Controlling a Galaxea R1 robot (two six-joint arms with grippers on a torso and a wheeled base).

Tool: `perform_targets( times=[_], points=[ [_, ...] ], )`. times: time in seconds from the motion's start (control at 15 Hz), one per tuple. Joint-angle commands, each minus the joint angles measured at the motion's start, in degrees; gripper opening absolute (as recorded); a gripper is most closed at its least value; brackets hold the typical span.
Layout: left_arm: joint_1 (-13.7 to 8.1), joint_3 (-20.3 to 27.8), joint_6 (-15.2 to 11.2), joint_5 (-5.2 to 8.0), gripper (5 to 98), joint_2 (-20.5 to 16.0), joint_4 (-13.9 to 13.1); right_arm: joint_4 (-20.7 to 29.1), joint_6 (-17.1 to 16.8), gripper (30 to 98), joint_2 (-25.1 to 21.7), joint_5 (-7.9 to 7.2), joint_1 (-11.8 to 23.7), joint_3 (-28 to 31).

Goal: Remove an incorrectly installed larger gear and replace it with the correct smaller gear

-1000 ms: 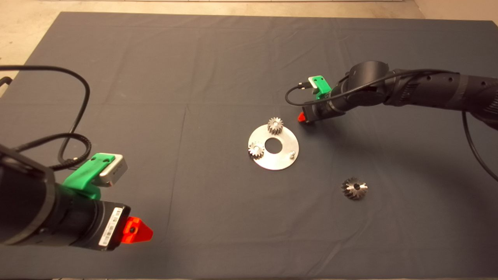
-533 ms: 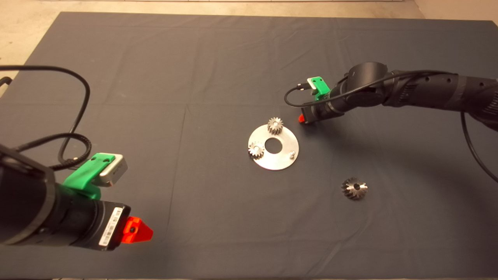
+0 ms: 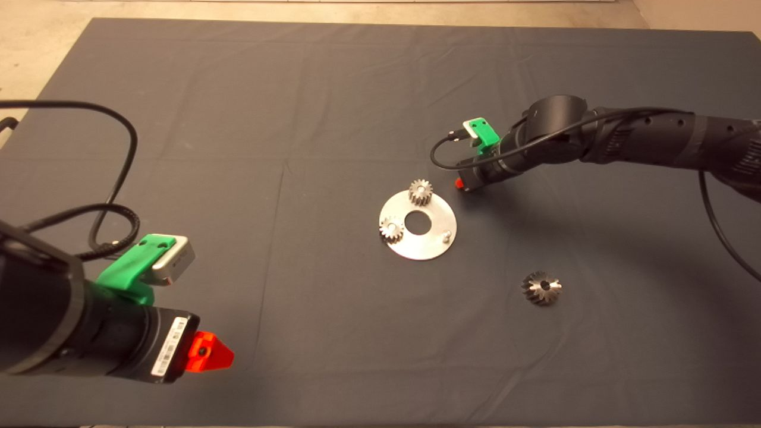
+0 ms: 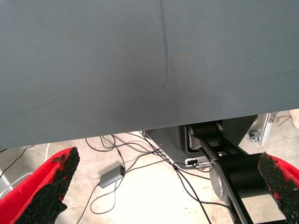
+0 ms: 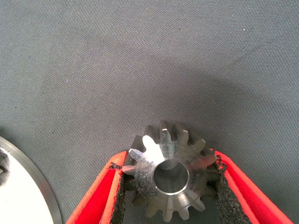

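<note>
Two arms were on my screens, and I ran across them from left to right. My left gripper (image 3: 205, 352) sat parked at the near left edge of the dark grey cloth mat (image 3: 333, 107), its red fingers (image 4: 44, 186) spread wide with nothing between them; its wrist camera showed mat, cables and floor.

Mid-mat lay the round flat silver metal plate with a centre hole (image 3: 431, 235). Two bright silver small gears (image 3: 420, 191) sat on its far and left rim, and a short silver peg (image 3: 446, 236) stood bare on its right side.

Just beyond the plate's far right edge was my right gripper (image 3: 459, 183), low over the mat. Its wrist camera showed the small silver steel toothed gear (image 5: 170, 175) clamped between the black pads (image 5: 122, 186), which bit on opposite teeth, the plate's rim just to one side.

Farthest right, near me, the wide flared shiny-toothed steel gear (image 3: 541, 288) lay alone on the mat, well apart from the plate.

I judged the small gear dense, rigid and slick. The foam bore only on tooth tips, so it could have twisted in the grip. Squeezing across its full width, bore kept upright for the peg, looked safest to me.
</note>
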Motion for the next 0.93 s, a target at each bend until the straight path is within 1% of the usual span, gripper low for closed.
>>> perform_targets(
  times=[0.0, 0.2, 0.27, 0.33, 0.4, 0.47, 0.53, 0.6, 0.67, 0.73, 0.8, 0.87],
  points=[
    [-0.2, 0.87, -0.48, 0.17, 98.2, 0.06, -0.88, -0.9, -0.74, 43.5, -0.04, 0.26, 1.29, 0.18],
    [-0.2, 0.87, -0.48, 0.17, 98.2, 0.06, -0.88, -0.9, -1.0, 42.9, -0.4, 0.01, 1.38, 0.44],
    [-0.17, 0.87, -0.48, 0.17, 98.2, 0.11, -0.88, -0.9, -1.27, 42.5, -0.75, 0.18, 1.47, 1.08],
    [-0.16, 0.87, -0.48, 0.17, 98.2, 0.06, -0.88, -0.9, -1.24, 42.0, -0.96, 0.06, 1.59, 2.87],
    [-0.2, 0.87, -0.48, 0.17, 98.3, 0.06, -0.88, -0.64, -1.18, 41.9, -1.11, -0.26, 1.73, 3.34],
    [-0.17, 0.87, -0.48, 0.17, 98.3, 0.06, -0.88, 0.28, -1.27, 41.9, -1.45, -0.52, 2.97, 4.85],
    [-0.12, 0.87, -0.48, 0.17, 98.3, 0.06, -0.88, 2.42, -1.27, 41.9, -2.18, -1.25, 5.73, 6.88],
    [-0.12, 0.94, -0.48, 0.17, 98.3, 0.06, -0.88, 6.24, -1.36, 42.1, -2.61, -3.01, 8.33, 7.48],
    [-0.12, 0.87, -0.48, 0.17, 98.2, 0.06, -0.88, 9.42, -1.44, 41.8, -2.95, -5.75, 10.37, 7.83],
    [-0.16, 0.87, -0.48, 0.17, 98.2, 0.14, -0.88, 11.94, -1.48, 41.8, -3.86, -7.62, 12.91, 8.63],
    [-0.12, 0.87, -0.39, 0.17, 98.2, 0.14, -0.88, 13.8, -2.04, 41.8, -5.35, -8.34, 14.37, 11.66],
    [-0.12, 0.87, -0.39, 0.17, 98.2, 0.14, -0.88, 16.87, -3.77, 41.8, -8.09, -8.52, 15.42, 16.03]
  ],
)
